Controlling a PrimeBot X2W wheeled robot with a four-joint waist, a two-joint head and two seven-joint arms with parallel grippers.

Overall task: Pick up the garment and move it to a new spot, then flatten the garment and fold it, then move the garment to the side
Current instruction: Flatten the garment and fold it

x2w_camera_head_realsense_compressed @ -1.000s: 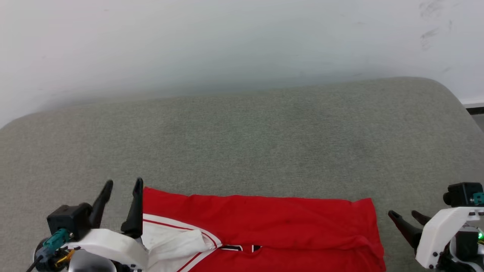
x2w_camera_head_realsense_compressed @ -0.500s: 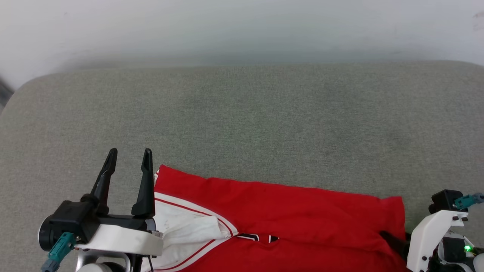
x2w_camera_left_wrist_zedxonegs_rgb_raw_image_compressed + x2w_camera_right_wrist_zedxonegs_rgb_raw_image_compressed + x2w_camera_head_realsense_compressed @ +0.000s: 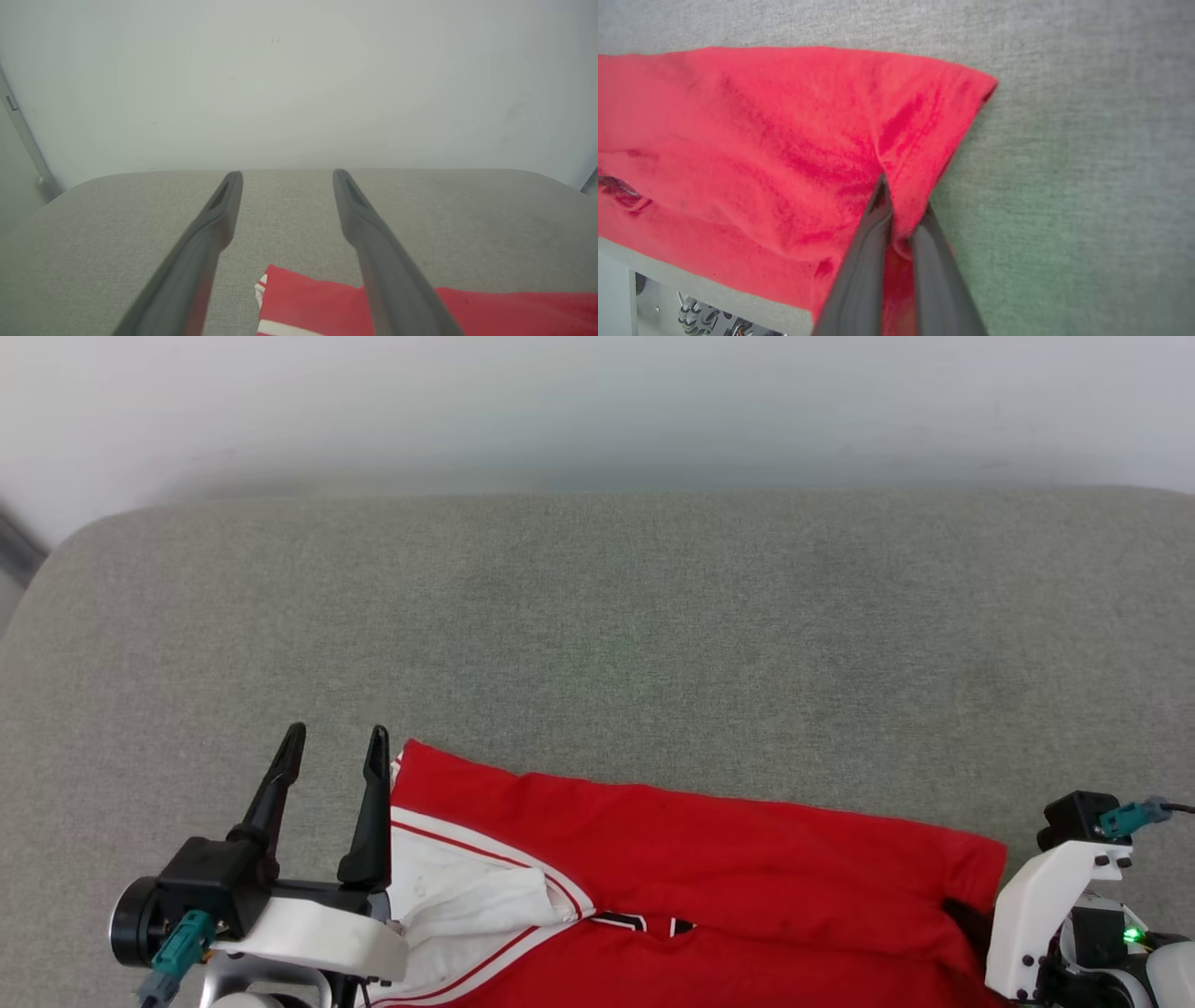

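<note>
Right wrist view: garment (image 3: 761, 140) between closed fingers (image 3: 864, 270)

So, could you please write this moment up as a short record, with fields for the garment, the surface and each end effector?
garment: red T-shirt with a white sleeve and striped trim, lying rumpled on the cushion
support: grey fabric-covered cushion
left end effector: open, at the shirt's left corner, gripping nothing
right end effector: shut on fabric at the shirt's right edge
background: pale wall
</note>
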